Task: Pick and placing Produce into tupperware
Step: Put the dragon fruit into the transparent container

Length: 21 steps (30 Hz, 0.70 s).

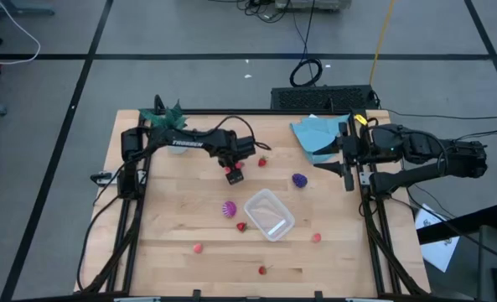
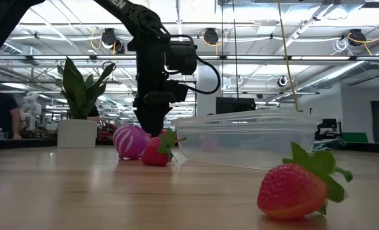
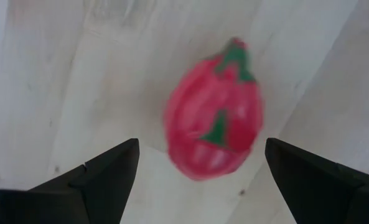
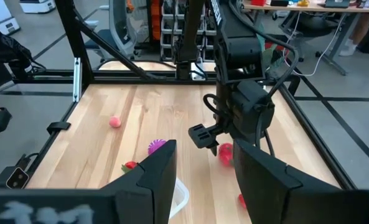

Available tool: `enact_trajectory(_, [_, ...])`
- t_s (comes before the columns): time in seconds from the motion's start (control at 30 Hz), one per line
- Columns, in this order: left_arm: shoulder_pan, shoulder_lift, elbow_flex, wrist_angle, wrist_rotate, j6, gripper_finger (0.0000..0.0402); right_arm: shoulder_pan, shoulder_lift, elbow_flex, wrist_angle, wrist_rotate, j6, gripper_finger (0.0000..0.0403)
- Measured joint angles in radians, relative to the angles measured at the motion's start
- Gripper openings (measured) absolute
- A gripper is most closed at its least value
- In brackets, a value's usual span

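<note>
Several strawberries (image 2: pixel 296 189), one tupperware (image 1: pixel 269 214), two arms

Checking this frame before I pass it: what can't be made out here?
- High view: left gripper covers most of the red fruit; contact unclear.
- Low view: nearer pieces hide most of that fruit.
- Right wrist view: right gripper's fingers cut off most of the tupperware.
- Left wrist view: fruit blurred, type unclear.

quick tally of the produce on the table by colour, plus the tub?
Red pieces: 5, the larger one below the left pincer, small ones at
Pink berry: 1
Magenta striped fruit: 1
Purple fruit: 1
Clear tub: 1, nothing in it
Total: 9
</note>
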Motion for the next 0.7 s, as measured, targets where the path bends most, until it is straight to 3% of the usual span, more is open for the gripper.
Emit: enact_trajectory(0.7, [0.011,0.000,-0.010,0.076,-0.006,0.028,0.0356,0.000,0.000,0.000,0.022,0.000,0.023,0.0151])
